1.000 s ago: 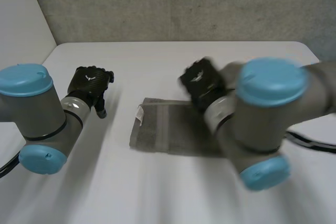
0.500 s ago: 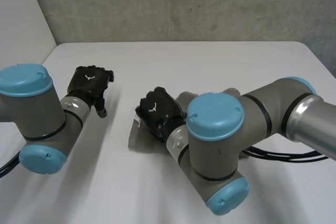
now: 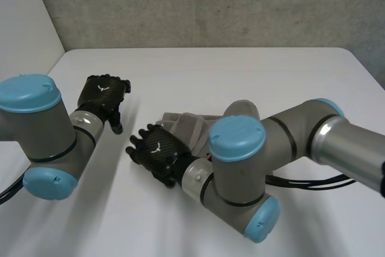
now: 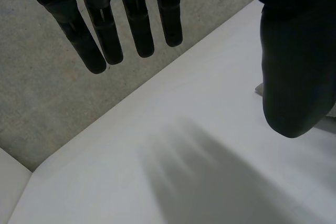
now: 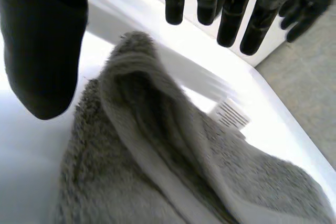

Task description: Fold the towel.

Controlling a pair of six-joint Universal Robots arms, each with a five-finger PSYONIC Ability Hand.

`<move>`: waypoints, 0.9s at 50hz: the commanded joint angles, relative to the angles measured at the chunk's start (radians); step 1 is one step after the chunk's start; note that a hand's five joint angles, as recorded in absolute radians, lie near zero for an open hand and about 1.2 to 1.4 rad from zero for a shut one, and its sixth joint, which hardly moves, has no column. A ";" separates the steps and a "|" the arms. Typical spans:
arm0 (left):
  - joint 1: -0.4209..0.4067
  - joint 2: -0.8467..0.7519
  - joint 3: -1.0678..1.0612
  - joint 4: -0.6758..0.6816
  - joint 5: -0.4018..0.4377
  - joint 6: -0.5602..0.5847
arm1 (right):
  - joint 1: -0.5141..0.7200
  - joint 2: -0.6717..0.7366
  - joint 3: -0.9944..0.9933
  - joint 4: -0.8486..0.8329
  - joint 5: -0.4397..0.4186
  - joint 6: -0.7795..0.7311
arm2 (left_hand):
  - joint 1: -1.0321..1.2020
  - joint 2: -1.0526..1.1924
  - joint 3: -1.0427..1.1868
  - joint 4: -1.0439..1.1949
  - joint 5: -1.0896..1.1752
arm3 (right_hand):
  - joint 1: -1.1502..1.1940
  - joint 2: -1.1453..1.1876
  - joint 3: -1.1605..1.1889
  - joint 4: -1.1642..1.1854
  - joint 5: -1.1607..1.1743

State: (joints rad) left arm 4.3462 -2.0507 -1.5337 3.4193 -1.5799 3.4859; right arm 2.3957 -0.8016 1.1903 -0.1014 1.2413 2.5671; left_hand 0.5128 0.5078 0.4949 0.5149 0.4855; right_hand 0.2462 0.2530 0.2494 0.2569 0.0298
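The grey towel lies bunched in the middle of the white table, its right part hidden under my right arm. In the right wrist view the towel shows a raised fold under the palm, with a white label on it. My right hand hovers at the towel's left end with straight, spread fingers holding nothing. Further left, my left hand stays above bare table, apart from the towel. Its fingers are straight and empty.
A grey wall runs behind the table's far edge. My right arm's elbow reaches across the table's middle over the towel. Bare table lies under and around the left hand.
My right arm swung left across the towel and its hand now stands beyond the towel's left end, fingers spread. The flat towel has become bunched with a raised fold. The left arm stayed still.
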 commanded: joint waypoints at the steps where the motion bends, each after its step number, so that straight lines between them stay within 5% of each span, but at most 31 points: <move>1: -0.011 0.015 0.001 0.001 0.000 -0.018 | -0.107 -0.188 0.120 0.000 0.003 0.068 | -0.073 -0.068 -0.055 -0.075 -0.221 | -0.072 -0.079 -0.075 -0.082 -0.030; 6: -0.049 0.029 0.009 0.014 0.001 -0.077 | -0.249 -0.425 0.251 0.037 0.024 0.215 | -0.073 -0.068 -0.055 -0.075 -0.221 | -0.072 -0.079 -0.075 -0.082 -0.030; 14: -0.155 0.012 0.030 0.015 0.005 -0.116 | -0.469 -0.562 0.484 0.089 0.029 0.214 | -0.073 -0.068 -0.055 -0.075 -0.221 | -0.072 -0.079 -0.075 -0.082 -0.030; 24: -0.324 -0.017 0.027 0.009 0.008 -0.119 | -0.510 -0.550 0.655 -0.007 0.033 0.202 | -0.082 -0.077 -0.064 -0.084 -0.229 | -0.072 -0.079 -0.075 -0.082 -0.030; 45: -0.369 -0.164 0.106 0.006 0.006 -0.119 | -0.491 -0.398 0.690 -0.161 0.078 0.197 | -0.082 -0.077 -0.064 -0.084 -0.229 | 0.009 0.002 0.006 -0.002 0.051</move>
State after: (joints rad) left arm 3.9816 -2.1772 -1.4641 3.4231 -1.5706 3.3660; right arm 1.9024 -1.2459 1.8844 -0.2302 1.2991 2.7661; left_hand 0.5128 0.5078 0.4949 0.5149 0.4851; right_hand 0.2345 0.2535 0.2482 0.2566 0.0342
